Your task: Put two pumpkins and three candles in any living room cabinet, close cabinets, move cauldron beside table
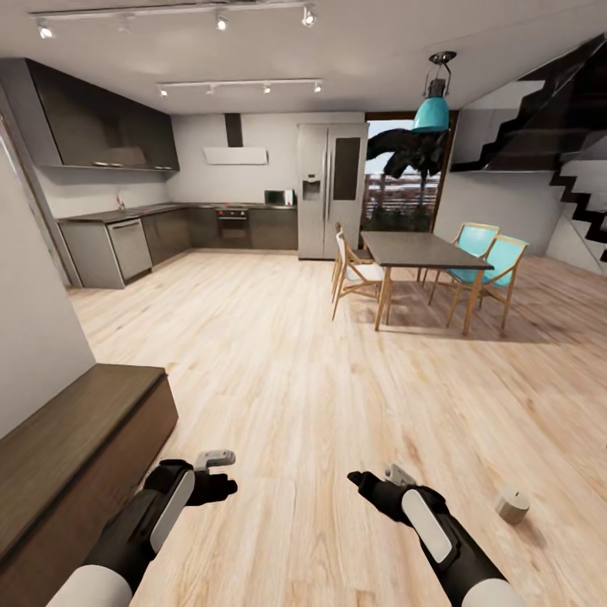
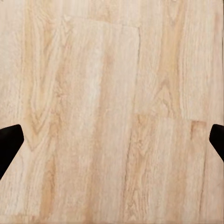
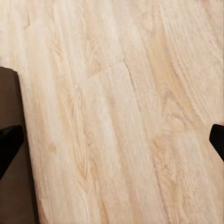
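head view: open-plan room, pale wood floor (image 1: 287, 371). left tool (image 1: 221, 474) sits low in the frame, left of centre; right tool (image 1: 375, 480) low, right of centre. both are held out over bare floor, touching nothing.

left wrist view: two dark fingertips (image 2: 9, 144) show at opposite edges of the frame, plank floor (image 2: 112, 112) between them. tool spread wide, nothing held.

right wrist view: same layout, one dark fingertip (image 3: 8, 144) at each side edge, so this tool is spread wide too, empty. a dark brown strip runs down the left edge of that frame; probably the cabinet side, view too tight to be sure.

one candle (image 1: 512, 505), a short pale cylinder, stands on the floor at lower right of the head view, near the right forearm but apart from it.

cabinet (image 1: 67, 455): long, low, dark brown, along the lower left edge against the wall; its front looks closed from this angle.

background: dining worktop (image 1: 421, 249) with chairs at centre right, teal pendant lamp (image 1: 432, 110) above it, fridge (image 1: 331, 190) at centre, grey kitchen units (image 1: 152, 236) upper left, stairs (image 1: 556, 143) upper right.
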You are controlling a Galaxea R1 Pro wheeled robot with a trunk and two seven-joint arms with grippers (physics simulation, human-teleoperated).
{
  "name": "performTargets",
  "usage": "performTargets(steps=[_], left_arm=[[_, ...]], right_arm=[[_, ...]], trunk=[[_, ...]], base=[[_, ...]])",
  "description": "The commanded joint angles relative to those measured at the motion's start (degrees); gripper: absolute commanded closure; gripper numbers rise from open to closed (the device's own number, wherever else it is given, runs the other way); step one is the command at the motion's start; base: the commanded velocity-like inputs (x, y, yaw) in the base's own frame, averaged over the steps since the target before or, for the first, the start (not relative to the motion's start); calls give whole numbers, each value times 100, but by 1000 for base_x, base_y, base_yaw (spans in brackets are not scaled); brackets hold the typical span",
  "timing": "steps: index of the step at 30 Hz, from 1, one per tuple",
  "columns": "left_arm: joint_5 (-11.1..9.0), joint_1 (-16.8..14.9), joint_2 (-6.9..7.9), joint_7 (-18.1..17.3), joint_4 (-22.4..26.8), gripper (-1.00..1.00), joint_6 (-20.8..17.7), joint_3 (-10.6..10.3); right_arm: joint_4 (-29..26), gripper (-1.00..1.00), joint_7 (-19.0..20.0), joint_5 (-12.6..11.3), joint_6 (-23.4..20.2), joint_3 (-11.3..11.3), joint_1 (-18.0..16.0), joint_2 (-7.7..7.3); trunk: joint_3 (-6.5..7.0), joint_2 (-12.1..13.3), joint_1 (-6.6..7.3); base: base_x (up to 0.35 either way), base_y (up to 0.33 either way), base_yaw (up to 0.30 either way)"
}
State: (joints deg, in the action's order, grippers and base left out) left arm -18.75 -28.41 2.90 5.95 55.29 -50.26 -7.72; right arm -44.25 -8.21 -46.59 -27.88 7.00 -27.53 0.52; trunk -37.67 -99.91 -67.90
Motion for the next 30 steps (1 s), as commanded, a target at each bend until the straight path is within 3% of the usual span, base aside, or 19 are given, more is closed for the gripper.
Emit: performTargets(steps=[1, 5, 14, 17, 30], left_arm=[[-28, 30, -27, 93, 13, -100, 16, -54], [67, 159, -127, 221, 29, -100, 144, -88], [-63, 178, -404, 509, 44, -100, 123, -60], [-73, 178, -398, 606, 50, -100, 94, -28], [-85, 178, -370, 881, 51, -100, 61, -34]], right_arm=[[23, -100, -22, -27, 23, 45, -4, 0], [-1, -100, -89, 101, 145, 153, -8, 0], [-144, -100, -378, 246, 408, 187, -7, -6], [-152, -100, -474, 247, 414, 185, -7, -3], [-163, -100, -549, 248, 416, 180, -8, 1]], trunk=[[-5, -2, -5], [-5, -2, -5], [-5, -2, -5], [-5, -2, -5], [228, 520, 280]], base=[[0, 0, 0], [0, 0, 0], [0, 0, 0], [0, 0, 0], [0, 0, 0]])
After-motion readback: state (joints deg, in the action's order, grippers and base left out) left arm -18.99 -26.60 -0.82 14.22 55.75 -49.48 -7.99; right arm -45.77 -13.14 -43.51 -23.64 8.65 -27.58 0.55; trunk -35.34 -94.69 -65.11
